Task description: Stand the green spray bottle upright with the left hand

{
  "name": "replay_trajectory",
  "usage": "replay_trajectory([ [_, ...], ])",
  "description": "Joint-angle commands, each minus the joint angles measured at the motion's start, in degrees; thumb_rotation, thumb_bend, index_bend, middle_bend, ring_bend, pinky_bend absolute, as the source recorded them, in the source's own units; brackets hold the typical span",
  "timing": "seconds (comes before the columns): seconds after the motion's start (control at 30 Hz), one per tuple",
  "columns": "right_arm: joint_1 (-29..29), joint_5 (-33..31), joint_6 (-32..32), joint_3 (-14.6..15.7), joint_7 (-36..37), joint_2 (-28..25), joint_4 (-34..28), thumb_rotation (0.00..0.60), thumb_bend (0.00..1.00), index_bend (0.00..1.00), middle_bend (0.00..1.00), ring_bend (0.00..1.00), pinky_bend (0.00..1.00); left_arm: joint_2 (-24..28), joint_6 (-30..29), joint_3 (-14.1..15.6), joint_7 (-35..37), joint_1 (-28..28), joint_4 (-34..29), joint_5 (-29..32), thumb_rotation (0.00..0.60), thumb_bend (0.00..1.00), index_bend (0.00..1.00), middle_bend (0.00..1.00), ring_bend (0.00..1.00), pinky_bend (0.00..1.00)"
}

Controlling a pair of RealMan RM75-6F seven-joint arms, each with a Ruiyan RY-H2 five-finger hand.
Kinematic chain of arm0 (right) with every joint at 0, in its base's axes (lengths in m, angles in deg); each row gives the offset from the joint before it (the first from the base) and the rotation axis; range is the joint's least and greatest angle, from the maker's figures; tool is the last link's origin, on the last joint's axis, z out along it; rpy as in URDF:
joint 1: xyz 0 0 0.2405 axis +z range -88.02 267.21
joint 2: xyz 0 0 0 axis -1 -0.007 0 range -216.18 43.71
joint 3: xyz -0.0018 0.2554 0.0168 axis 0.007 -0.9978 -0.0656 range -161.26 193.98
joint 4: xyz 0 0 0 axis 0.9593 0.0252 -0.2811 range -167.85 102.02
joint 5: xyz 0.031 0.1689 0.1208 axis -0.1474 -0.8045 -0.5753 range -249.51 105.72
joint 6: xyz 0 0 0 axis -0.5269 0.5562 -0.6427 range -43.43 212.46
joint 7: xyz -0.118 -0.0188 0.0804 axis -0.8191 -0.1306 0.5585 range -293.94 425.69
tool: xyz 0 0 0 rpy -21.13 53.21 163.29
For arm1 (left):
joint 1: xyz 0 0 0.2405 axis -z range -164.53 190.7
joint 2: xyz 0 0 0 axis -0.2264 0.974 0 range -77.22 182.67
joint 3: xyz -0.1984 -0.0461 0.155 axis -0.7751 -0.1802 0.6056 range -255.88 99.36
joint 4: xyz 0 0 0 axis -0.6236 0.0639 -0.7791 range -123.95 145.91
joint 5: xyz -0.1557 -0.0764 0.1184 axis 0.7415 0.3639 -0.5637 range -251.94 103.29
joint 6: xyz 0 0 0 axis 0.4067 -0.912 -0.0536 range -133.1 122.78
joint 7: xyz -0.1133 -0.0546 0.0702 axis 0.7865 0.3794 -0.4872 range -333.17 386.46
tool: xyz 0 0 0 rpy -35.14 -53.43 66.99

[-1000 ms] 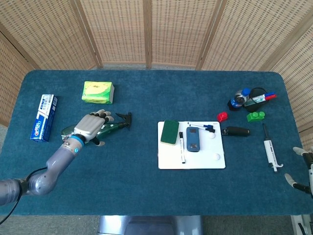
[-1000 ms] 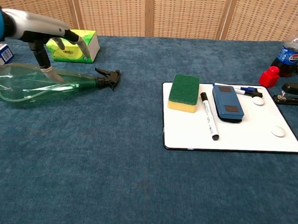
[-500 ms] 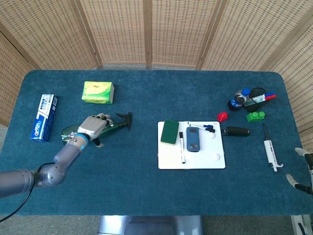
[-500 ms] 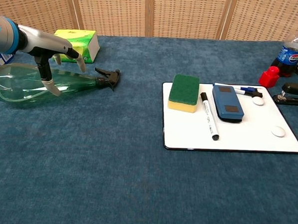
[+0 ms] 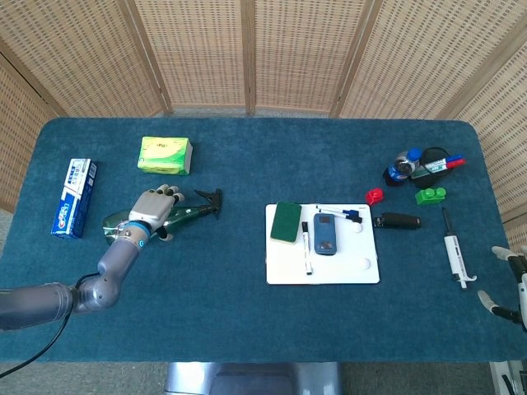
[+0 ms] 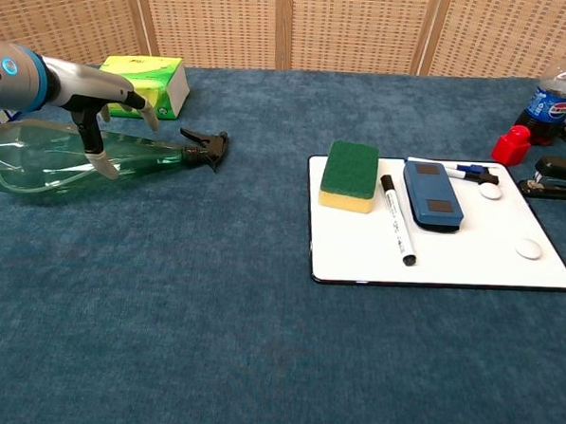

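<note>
Fingers (image 6: 100, 161) of my left hand (image 5: 154, 209) drape over the translucent green plastic spray bottle (image 6: 72, 157), one tip resting against its near flank in the chest view, the others reaching over the far side; whether they have clamped the body I cannot tell. The bottle lies flat on its side at the left of the dark blue cloth-covered table (image 5: 247, 321), black trigger nozzle (image 6: 205, 146) pointing right toward the white rectangular board (image 6: 546, 273) at centre, its fat base toward the left edge. Just beyond it sits a lime-green tissue box (image 5: 165, 154); a blue-and-white toothpaste carton (image 5: 74, 197) lies further left.

I judge the bottle light, apparently empty but for a thin dip tube inside, with thin walls that would dent under a hard squeeze and a smooth, rounded skin likely to slip or roll. My best purchase looks to be around the tapering shoulder just behind the nozzle, where the body is narrow enough to wrap, then pivoting it onto its base.

My right hand (image 5: 506, 284) shows only at the far right edge of the head view, fingers apart, holding nothing.
</note>
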Motion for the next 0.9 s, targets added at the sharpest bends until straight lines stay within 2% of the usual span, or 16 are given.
replay_trajectory([
  [0.03, -0.09, 0.0, -0.1, 0.02, 0.21, 0.07, 0.11, 0.6, 0.28, 0.22, 0.31, 0.12, 0.16, -0.63, 0.44, -0.14, 0.39, 0.15, 0.53, 0.55, 0.6, 0.24, 0.16, 0.07, 0.03, 0.22],
  [0.33, -0.48, 0.06, -0.53, -0.03, 1.66, 0.09, 0.38, 0.6, 0.28, 0.22, 0.31, 0.12, 0.16, -2.89, 0.46, 0.0, -0.34, 1.01, 2.77, 2.74, 0.6, 0.24, 0.17, 0.07, 0.04, 0.24],
  [0.5, -0.66, 0.41, -0.99, -0.14, 2.66, 0.18, 0.51, 0.6, 0.28, 0.22, 0.31, 0.12, 0.16, -4.27, 1.44, 0.32, -1.39, 2.12, 4.6, 4.12, 0.6, 0.24, 0.22, 0.1, 0.06, 0.25],
  [0.67, -0.99, 0.66, -1.82, -0.34, 3.53, 0.28, 0.67, 0.6, 0.28, 0.22, 0.31, 0.12, 0.16, -4.75, 2.02, 0.52, -2.07, 2.89, 5.55, 4.54, 0.6, 0.27, 0.32, 0.2, 0.16, 0.3],
  [0.77, -1.21, 0.86, -2.36, -0.42, 3.77, 0.28, 0.67, 0.6, 0.28, 0.22, 0.31, 0.12, 0.16, -4.82, 2.02, 0.36, -1.99, 3.11, 5.83, 4.54, 0.6, 0.3, 0.39, 0.31, 0.28, 0.35],
  [0.9, -1.41, 0.98, -2.78, -0.55, 4.39, 0.38, 0.63, 0.6, 0.28, 0.22, 0.31, 0.12, 0.16, -5.12, 2.06, 0.69, -2.18, 3.21, 6.32, 4.35, 0.6, 0.33, 0.43, 0.41, 0.37, 0.44],
])
